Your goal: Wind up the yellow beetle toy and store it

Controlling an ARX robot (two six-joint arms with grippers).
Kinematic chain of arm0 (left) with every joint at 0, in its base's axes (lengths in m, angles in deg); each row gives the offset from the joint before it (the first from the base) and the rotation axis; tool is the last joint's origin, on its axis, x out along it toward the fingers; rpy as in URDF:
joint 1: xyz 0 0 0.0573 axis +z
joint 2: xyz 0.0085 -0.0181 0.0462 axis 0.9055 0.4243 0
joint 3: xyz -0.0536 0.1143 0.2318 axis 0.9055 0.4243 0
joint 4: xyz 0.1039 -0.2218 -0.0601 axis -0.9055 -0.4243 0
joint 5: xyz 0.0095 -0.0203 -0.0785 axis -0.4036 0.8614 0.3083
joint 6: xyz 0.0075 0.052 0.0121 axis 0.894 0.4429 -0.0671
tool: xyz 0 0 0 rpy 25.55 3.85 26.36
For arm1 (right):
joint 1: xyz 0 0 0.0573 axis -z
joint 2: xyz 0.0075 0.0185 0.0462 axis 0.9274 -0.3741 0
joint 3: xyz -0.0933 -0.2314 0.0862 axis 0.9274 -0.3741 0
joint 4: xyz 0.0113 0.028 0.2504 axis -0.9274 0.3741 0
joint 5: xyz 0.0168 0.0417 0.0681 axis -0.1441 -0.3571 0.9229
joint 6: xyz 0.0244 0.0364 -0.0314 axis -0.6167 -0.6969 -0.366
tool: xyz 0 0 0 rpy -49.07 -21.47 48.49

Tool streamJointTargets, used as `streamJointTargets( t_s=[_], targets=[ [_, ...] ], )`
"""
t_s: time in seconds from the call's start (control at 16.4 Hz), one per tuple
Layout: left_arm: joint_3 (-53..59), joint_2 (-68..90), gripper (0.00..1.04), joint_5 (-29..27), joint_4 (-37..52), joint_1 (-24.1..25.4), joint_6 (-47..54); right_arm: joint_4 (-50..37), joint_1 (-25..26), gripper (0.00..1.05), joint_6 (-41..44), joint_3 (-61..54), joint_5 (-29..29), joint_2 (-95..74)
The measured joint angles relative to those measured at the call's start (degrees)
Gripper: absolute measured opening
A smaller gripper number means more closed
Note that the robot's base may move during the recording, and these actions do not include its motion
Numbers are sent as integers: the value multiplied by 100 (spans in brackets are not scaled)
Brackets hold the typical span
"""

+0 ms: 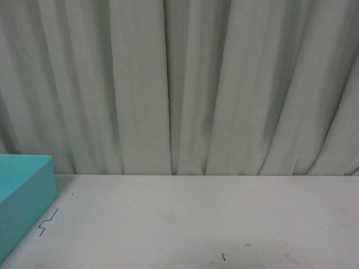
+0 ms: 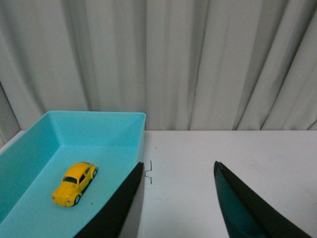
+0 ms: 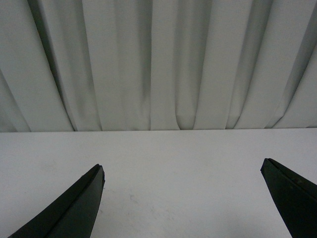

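Observation:
The yellow beetle toy (image 2: 74,183) stands on its wheels on the floor of a turquoise box (image 2: 59,144) in the left wrist view. My left gripper (image 2: 178,166) is open and empty above the white table, just beside the box's near wall. One of its fingers (image 2: 124,201) overlaps the box's edge in the picture. My right gripper (image 3: 182,166) is open wide and empty over bare table. The toy and both grippers are out of the front view, which shows only a corner of the box (image 1: 25,196) at the left.
A white table (image 1: 213,218) runs back to a pale pleated curtain (image 1: 179,84). A small bent wire-like mark (image 2: 148,172) lies on the table beside the box and also shows in the front view (image 1: 47,222). A few small dark specks (image 1: 223,257) dot the table.

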Motion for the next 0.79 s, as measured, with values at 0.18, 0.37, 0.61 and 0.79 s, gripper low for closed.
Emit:
streamJointTargets(
  t_s=[0.18,0.37,0.61,0.79],
  targets=[
    [0,-2,76,0,0,0,0,0,-2,98,0,0,2,0],
    [0,-4,97,0,0,0,0,0,-2,98,0,0,0,0],
    [0,-2,98,0,0,0,0,0,0,98,0,0,2,0],
    [0,-4,98,0,0,0,0,0,0,98,0,0,0,0]
  ],
)
